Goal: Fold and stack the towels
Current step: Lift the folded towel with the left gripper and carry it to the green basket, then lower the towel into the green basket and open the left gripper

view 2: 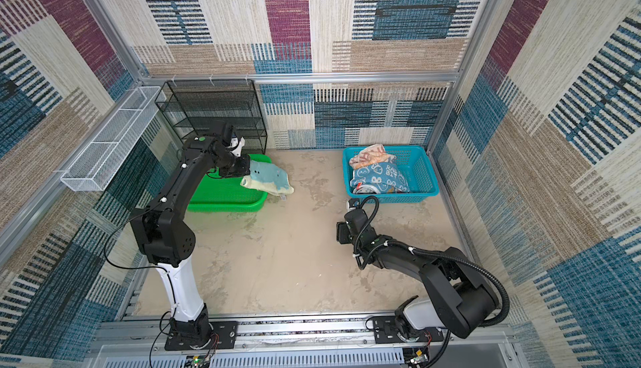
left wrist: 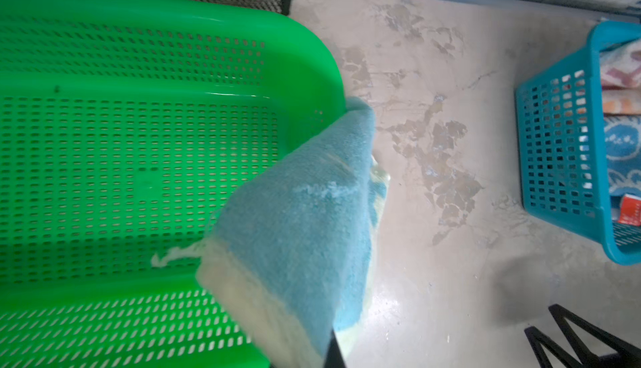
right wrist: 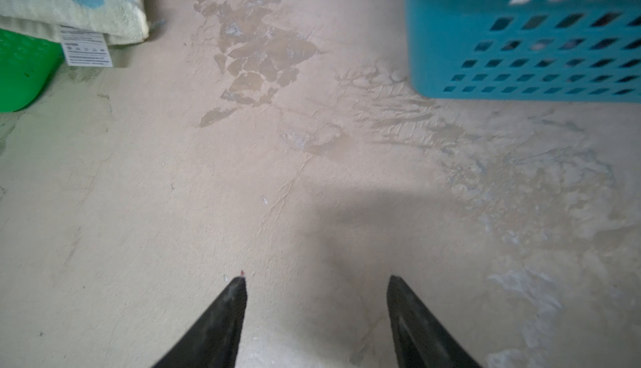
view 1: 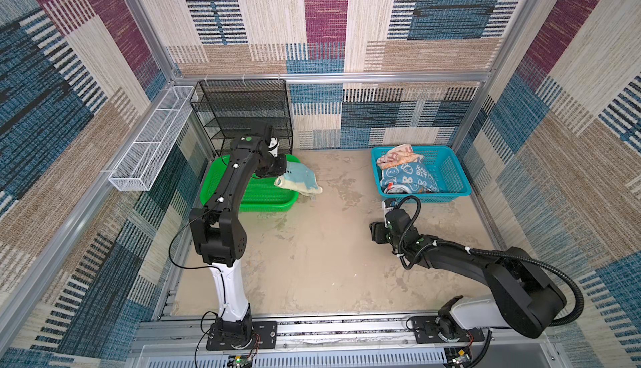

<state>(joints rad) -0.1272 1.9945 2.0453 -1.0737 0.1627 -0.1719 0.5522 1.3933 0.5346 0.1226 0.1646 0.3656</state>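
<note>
Blue plastic basket (view 1: 445, 172): coral towel (view 1: 397, 154), rabbit-print towel (view 1: 406, 177); left gripper (view 1: 282, 172) pinches aqua-and-cream towel (view 1: 300, 180) over green perforated basket (view 1: 263, 199); right gripper (right wrist: 317, 277) spread.

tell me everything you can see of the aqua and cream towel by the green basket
The aqua-and-cream towel looks like soft terry, pale aqua with small dark spots and a wavy cream border. It is folded into layers, and a white care label hangs from one edge. The left gripper is shut on one end and holds it over the right rim of the green basket, the rest jutting out above the table. Whether it rests on the rim is unclear.
</note>
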